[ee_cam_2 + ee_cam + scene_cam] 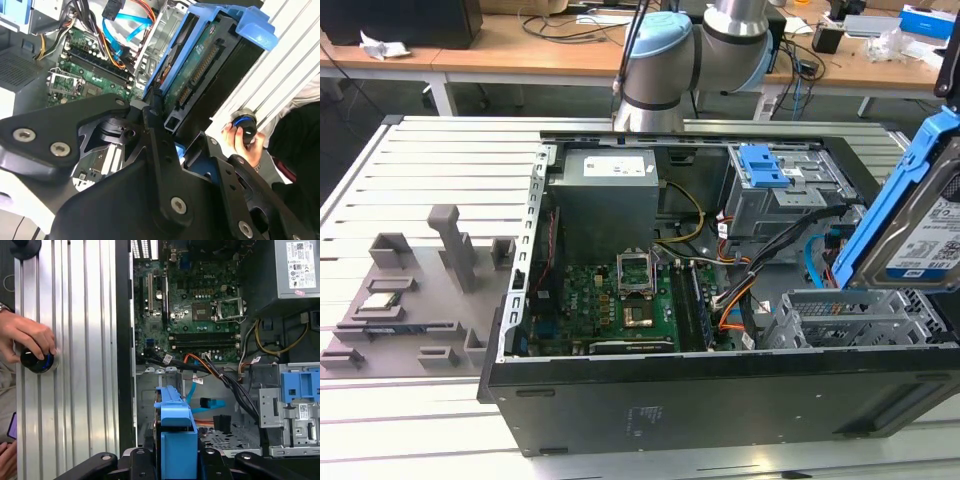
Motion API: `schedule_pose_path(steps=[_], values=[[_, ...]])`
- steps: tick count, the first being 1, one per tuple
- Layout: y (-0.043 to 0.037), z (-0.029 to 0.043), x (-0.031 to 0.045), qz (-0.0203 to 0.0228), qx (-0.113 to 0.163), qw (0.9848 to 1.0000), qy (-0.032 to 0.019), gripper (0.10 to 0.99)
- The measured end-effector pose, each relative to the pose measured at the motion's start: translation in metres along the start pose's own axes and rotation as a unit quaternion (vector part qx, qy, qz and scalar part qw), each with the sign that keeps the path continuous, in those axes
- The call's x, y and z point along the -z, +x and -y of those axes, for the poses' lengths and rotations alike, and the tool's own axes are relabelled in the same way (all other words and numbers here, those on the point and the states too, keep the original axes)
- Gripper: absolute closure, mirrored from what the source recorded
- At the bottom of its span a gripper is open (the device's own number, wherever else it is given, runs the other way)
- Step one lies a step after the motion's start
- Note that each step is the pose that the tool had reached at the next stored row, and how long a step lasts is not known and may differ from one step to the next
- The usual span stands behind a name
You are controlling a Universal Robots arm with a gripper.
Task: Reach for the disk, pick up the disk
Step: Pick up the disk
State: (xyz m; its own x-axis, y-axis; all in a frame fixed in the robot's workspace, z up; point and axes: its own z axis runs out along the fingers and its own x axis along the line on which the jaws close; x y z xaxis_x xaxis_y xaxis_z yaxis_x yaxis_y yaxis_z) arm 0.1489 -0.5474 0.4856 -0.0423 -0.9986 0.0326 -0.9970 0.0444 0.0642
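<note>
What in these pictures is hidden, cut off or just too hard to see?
- The disk: in the exterior view the picture's right edge cuts it off.
- The disk's label side: in the second wrist view the disk shows its circuit-board side.
- The pincer: in the first wrist view the disk's blue rail covers where its fingers meet the disk.
- The person's hand: what the dark round knob it holds is for cannot be told.
</note>
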Motion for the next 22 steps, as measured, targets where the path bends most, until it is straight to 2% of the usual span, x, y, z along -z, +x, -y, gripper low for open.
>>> schedule_pose_path(steps=[4, 6, 12, 15, 22], values=[[-0.0002, -0.0027, -0.0081, -0.0001, 0.000, 1.0000, 0.0001, 0.722], [-0.0005, -0.0075, -0.0137, -0.0001, 0.001, 1.0000, 0.0001, 0.722], [-0.0103, -0.0114, -0.0240, -0.0006, 0.008, 1.0000, 0.0004, 0.722], [-0.0110, -0.0126, -0.0274, -0.0006, 0.009, 1.0000, 0.0004, 0.722], [-0.0112, -0.0126, -0.0274, -0.0007, 0.009, 1.0000, 0.0004, 0.722]])
